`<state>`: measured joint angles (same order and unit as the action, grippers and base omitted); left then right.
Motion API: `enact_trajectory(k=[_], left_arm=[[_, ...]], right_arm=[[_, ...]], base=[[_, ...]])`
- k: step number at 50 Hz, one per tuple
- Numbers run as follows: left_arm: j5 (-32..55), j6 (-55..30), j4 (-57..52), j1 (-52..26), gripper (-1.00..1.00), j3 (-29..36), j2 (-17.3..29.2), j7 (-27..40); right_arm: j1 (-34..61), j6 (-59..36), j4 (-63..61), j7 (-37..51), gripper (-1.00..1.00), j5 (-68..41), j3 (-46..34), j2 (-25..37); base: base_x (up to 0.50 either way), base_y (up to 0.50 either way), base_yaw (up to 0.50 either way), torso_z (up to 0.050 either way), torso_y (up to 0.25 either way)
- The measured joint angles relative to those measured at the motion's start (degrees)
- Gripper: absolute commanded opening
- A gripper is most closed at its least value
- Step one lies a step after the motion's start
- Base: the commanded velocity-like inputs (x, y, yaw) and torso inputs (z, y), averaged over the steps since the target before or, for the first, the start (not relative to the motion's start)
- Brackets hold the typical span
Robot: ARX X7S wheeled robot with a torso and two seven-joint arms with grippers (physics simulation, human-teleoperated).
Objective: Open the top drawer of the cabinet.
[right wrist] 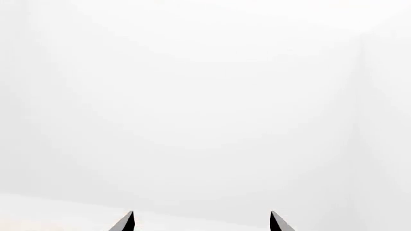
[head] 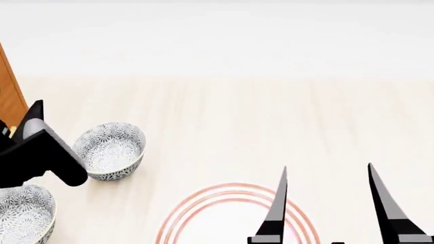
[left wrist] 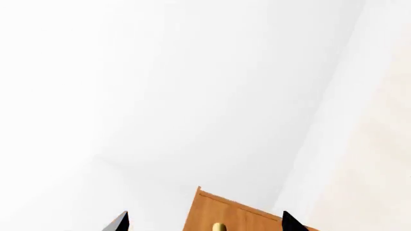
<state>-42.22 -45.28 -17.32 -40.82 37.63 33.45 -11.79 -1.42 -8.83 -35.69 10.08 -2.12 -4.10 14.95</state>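
Note:
In the left wrist view the upper corner of the reddish-brown cabinet (left wrist: 212, 211) shows, with the tip of a brass bar handle (left wrist: 219, 226) on its top drawer front (left wrist: 247, 222). My left gripper (left wrist: 205, 221) is open and empty, and its two dark fingertips frame the handle without touching it. In the head view only a sliver of the cabinet (head: 8, 94) shows at the left edge, with my left arm (head: 37, 155) just in front of it. My right gripper (head: 328, 166) is open and empty at the lower right, and it also shows in the right wrist view (right wrist: 201, 219).
Two patterned bowls stand on the pale wooden surface near my left arm, one (head: 112, 150) to its right and one (head: 24, 216) at the lower left corner. A white plate with red rings (head: 227, 216) lies under my right gripper. The right wrist view shows only white wall.

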Motion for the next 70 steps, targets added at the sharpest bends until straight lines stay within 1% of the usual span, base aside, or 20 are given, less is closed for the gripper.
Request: enact_trajectory(k=[4,11,25,47,61,70], left_arm=[[-0.73,-2.19,1.52,-1.53,1.0,1.52,-0.28,-3.8],[-2.02,-4.31,4.08,-3.59,1.0,3.86,-0.41,-8.05],[-2.18,-5.7,9.31,-5.31,1.0,5.91,-1.19,-11.29],[-2.39,-5.6,22.19,-10.52,1.0,6.09,-2.48,-9.68],[-2.38,-5.26,28.12,-13.14,1.0,6.33,-3.47,-8.9],[-2.94,-4.63,34.15,-15.75,1.0,6.86,-4.32,-7.14]], right_arm=[[-0.14,0.34,0.17,0.11,1.0,0.39,-0.36,0.31],[-0.13,0.55,0.42,0.4,1.0,0.75,-0.81,0.65],[-0.13,1.11,1.28,0.8,1.0,1.29,-1.7,1.21],[-0.18,1.67,2.23,1.15,1.0,1.63,-2.79,1.84],[-0.47,2.54,2.98,1.24,1.0,1.69,-3.47,2.24],[-0.35,2.42,3.03,1.22,1.0,1.7,-3.89,2.5]], base=[[0.0,0.0,0.0,0.0,0.0],[0.0,0.0,0.0,0.0,0.0],[0.0,0.0,0.0,0.0,0.0],[0.0,0.0,0.0,0.0,0.0],[0.0,0.0,0.0,0.0,0.0],[0.0,0.0,0.0,0.0,0.0]])
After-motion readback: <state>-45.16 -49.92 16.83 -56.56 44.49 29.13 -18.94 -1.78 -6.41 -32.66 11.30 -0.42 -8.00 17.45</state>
